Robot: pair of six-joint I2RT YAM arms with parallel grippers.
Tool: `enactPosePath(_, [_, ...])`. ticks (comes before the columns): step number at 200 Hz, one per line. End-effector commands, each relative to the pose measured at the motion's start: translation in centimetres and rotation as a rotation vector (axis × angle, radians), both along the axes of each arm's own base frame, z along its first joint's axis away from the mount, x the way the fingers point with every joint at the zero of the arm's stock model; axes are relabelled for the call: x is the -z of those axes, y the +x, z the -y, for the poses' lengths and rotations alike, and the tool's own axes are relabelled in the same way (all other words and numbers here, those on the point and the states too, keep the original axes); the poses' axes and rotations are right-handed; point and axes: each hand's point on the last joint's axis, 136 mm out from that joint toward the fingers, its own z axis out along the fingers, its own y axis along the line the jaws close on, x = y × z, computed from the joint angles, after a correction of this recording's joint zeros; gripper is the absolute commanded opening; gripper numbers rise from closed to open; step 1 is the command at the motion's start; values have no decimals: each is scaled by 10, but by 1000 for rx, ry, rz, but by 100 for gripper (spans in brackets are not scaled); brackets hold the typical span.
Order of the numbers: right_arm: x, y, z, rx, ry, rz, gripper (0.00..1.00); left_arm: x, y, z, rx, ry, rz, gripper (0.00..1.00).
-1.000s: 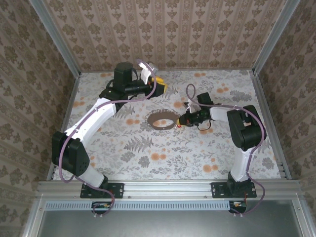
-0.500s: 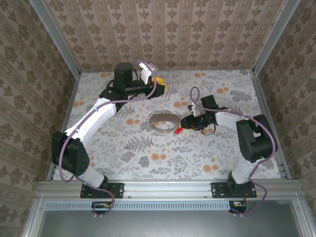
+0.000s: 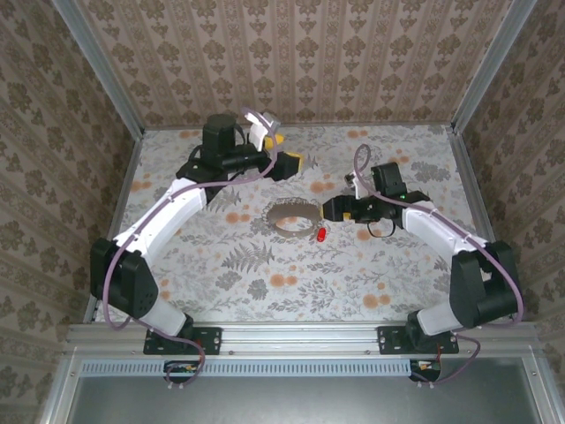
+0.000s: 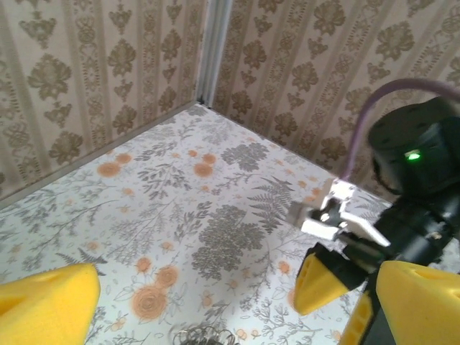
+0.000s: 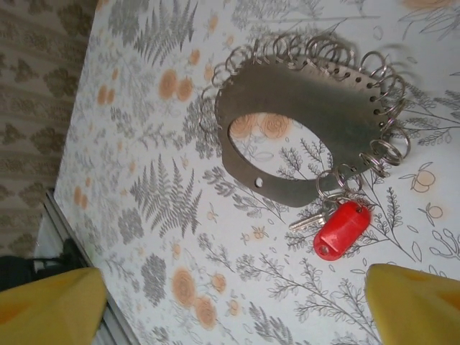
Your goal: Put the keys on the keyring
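We find the keyring [image 5: 323, 100], a flat, dull brown-grey metal oval edged with many small wire rings, lying flat on the fern-and-flower printed table [image 3: 265, 283], about mid-table between the two arms. The keys [image 5: 341, 228], a small bright red oblong tag with a slim silver blade beside it, rest on the table at the oval's near right edge. They touch its small rings; whether they are threaded onto one we cannot tell. The right gripper [image 5: 233, 305] is just right of the keyring, yellow pads [image 5: 50, 305] spread wide, holding nothing. The left gripper [image 4: 230, 305] sits on the far side of the keyring, apart from it, likewise spread wide and empty.
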Motion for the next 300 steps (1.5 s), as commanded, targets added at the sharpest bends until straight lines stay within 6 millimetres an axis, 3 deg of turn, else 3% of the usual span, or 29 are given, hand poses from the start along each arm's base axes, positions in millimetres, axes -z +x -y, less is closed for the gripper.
enactPosePath(1, [-34, 11, 15, 89, -46, 110, 100, -21, 8, -19, -147, -35, 62, 100])
enactPosePath(22, [-51, 26, 41, 231, -107, 192, 100, -17, 26, -48, -320, -42, 87, 100])
enactPosePath(51, [-74, 48, 95, 504, -165, 304, 100, 0, 38, -94, -544, -20, 171, 100])
enactPosePath(54, [-75, 50, 101, 530, -172, 315, 100, 2, 43, -108, -584, -12, 185, 100])
enactPosePath(70, [-78, 57, 132, 661, -239, 356, 100, 13, 45, -140, -706, 46, 230, 100])
enactPosePath(90, [-73, 62, 169, 801, -353, 392, 100, 27, 48, -189, -869, 102, 216, 100])
enactPosePath(116, [-61, 62, 202, 911, -502, 447, 100, 51, 41, -255, -1071, 136, 213, 100])
enactPosePath(140, [-41, 59, 222, 931, -636, 472, 100, 87, 30, -296, -1179, 199, 157, 100])
enactPosePath(159, [-27, 55, 234, 952, -653, 472, 100, 115, 19, -318, -1250, 279, 152, 100])
enactPosePath(185, [-5, 53, 244, 949, -676, 458, 100, 165, 11, -340, -1306, 361, 101, 100])
enactPosePath(198, [6, 55, 245, 941, -686, 458, 100, 183, 10, -341, -1301, 360, 108, 100])
enactPosePath(230, [30, 61, 236, 892, -655, 516, 100, 207, 18, -339, -1270, 329, 128, 100])
enactPosePath(253, [21, 66, 224, 838, -600, 622, 100, 223, 26, -332, -1219, 309, 125, 100])
enactPosePath(259, [34, 66, 220, 816, -596, 613, 100, 227, 29, -329, -1202, 310, 129, 100])
enactPosePath(278, [51, 64, 209, 762, -562, 666, 100, 231, 35, -322, -1139, 321, 97, 100])
enactPosePath(286, [44, 66, 205, 755, -536, 727, 100, 231, 39, -318, -1109, 322, 100, 100])
enactPosePath(300, [50, 72, 200, 702, -544, 658, 100, 234, 45, -313, -1069, 342, 61, 100])
